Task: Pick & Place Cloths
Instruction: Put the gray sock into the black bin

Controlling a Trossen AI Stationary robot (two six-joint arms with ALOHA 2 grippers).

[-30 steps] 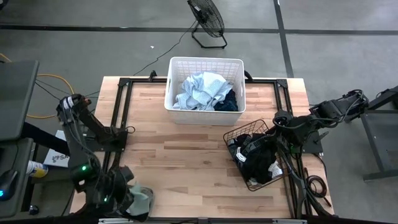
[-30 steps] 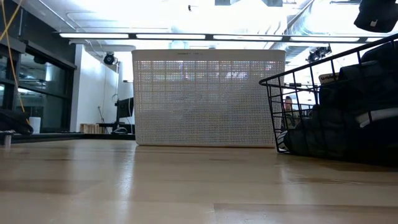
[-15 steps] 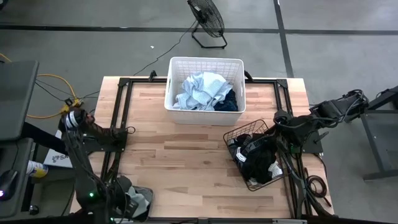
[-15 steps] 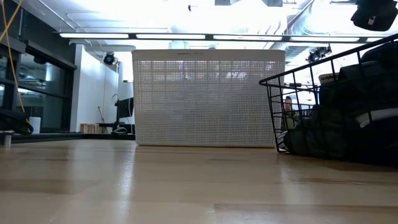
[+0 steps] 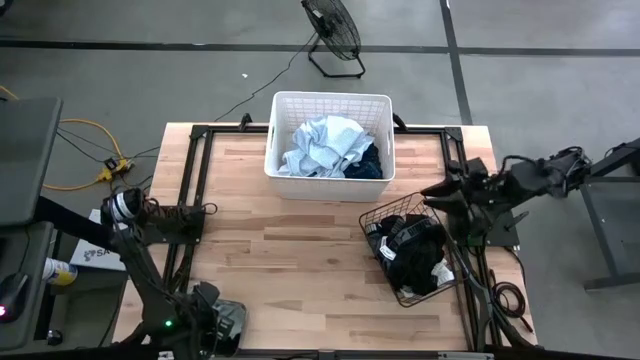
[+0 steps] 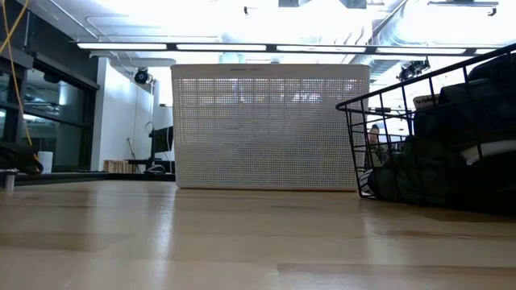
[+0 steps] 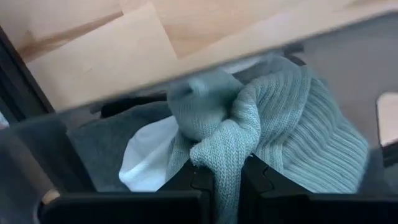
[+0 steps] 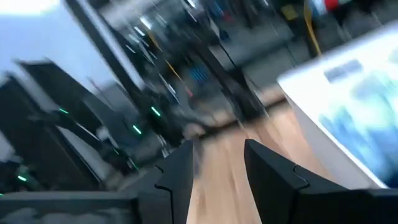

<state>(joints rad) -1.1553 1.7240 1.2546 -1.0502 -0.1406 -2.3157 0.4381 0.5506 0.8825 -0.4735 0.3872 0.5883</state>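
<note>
At the near left corner of the wooden counter, the left gripper is clenched on a sage green ribbed cloth, its dark fingers pinching a fold of the soft knit, which bunches up with a scrap of white fabric showing beside it. Judging by the scene, the put-down step is in hand: the garment is being lowered at the counter's edge and has yet to be let go. The next move would seem to call for opening the fingers and letting it go there, while the white plastic laundry basket at the far middle already holds a light blue cloth and a dark navy one. The right gripper hangs above the counter's right side with its fingers parted and nothing between them, just beyond the black wire basket, in which black cloths lie heaped. Loose knit could snag or trail on the way.
</note>
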